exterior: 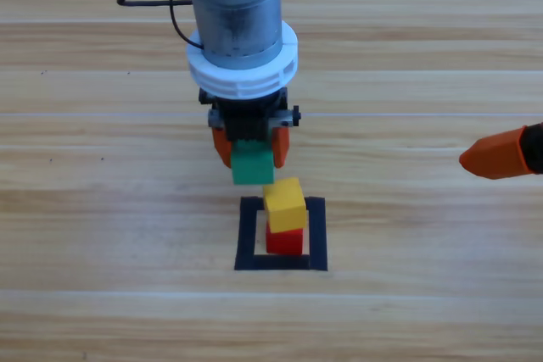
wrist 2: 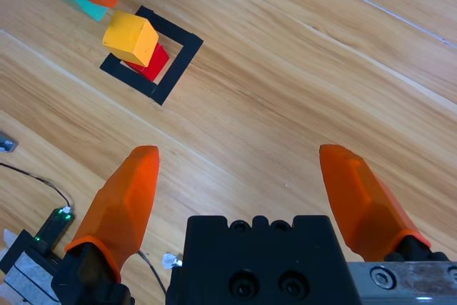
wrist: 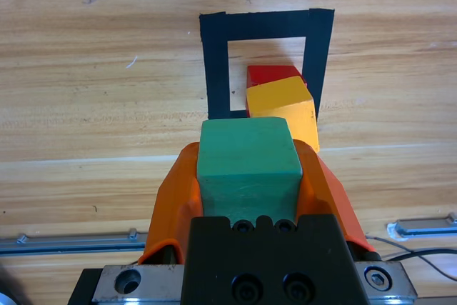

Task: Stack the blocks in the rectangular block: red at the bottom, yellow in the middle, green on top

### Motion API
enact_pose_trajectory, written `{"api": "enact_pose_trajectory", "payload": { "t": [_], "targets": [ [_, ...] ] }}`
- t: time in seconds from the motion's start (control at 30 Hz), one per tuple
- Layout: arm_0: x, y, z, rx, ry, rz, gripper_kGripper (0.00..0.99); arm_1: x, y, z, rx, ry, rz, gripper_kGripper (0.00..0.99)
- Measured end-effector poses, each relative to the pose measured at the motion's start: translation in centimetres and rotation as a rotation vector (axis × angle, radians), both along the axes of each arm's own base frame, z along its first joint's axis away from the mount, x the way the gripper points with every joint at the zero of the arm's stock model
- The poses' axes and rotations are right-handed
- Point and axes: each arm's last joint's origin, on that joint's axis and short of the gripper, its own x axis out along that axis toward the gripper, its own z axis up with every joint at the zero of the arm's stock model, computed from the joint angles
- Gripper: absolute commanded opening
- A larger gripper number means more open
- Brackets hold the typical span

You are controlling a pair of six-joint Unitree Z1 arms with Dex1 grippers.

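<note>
The left gripper (exterior: 251,148) has its jaws clamped on the green cube (exterior: 252,164), up just behind the yellow cube (exterior: 284,203) on red (exterior: 284,241), while the right gripper (exterior: 501,152) waits open far off.

three small plain cubes: one red cube (exterior: 284,241), one yellow cube (exterior: 284,203), one teal-green cube (exterior: 252,164); one square black tape outline (exterior: 249,235); two orange-jawed grippers.
</note>
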Motion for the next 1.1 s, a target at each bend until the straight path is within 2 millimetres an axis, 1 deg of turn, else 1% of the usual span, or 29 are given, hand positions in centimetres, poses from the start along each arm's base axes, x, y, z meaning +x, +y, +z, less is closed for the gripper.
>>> {"api": "enact_pose_trajectory", "payload": {
  "t": [0.2, 0.43, 0.7, 1.1],
  "targets": [
    [0.3, -0.4, -0.1, -0.008, -0.008, -0.002, 0.0, 0.0, 0.0, 0.0, 0.0, 0.001, 0.0, 0.986],
    [0.1, -1.6, -1.3, 0.006, 0.006, -0.014, 0.0, 0.0, 0.0, 0.0, 0.0, 0.001, 0.0, 0.986],
    [0.4, -2.0, -2.2, 0.015, 0.015, -0.008, 0.0, 0.0, 0.0, 0.0, 0.0, 0.001, 0.001, 0.986],
    [0.5, -2.5, -1.7, -0.005, -0.003, -0.011, 0.0, 0.0, 0.0, 0.0, 0.0, 0.001, 0.001, 0.986]
  ]
}}
